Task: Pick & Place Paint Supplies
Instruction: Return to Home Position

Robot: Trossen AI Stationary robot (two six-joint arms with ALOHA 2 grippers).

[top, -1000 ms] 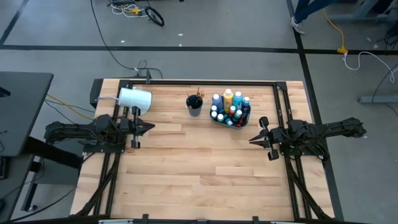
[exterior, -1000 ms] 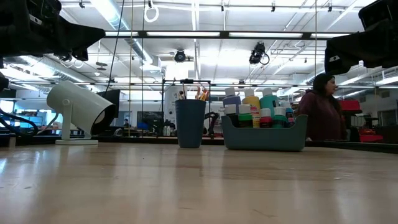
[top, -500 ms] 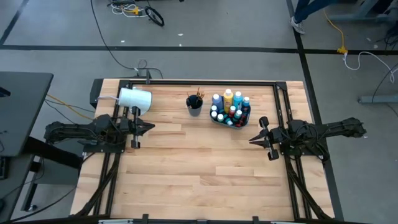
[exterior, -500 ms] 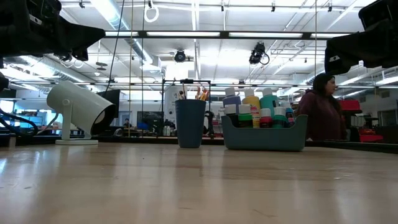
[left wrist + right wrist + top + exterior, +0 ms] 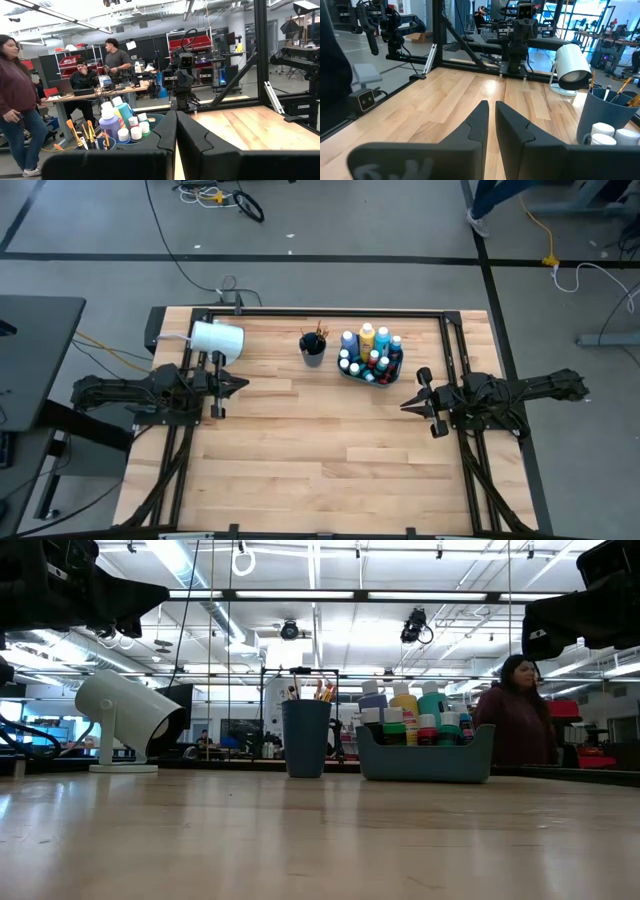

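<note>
Both closed: left end effector (image 5: 244,384); right end effector (image 5: 404,404).

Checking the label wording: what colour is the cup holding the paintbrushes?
Dark blue. The cup shows best in the low view.

Smooth, faintly glossy wood table (image 5: 320,450); matt plastic cup (image 5: 305,740); plastic paint bottles (image 5: 405,704).

Your surface (image 5: 320,460) is a light wood-plank top inside a dark frame. Three things stand on it, all toward its far edge. Take the blue cup (image 5: 313,352) as your mark. The blue-grey bin (image 5: 425,762) sits just beside it on the right arm's side. The white cylinder (image 5: 217,339) is well apart on the left arm's side, tilted on a round foot.
</note>
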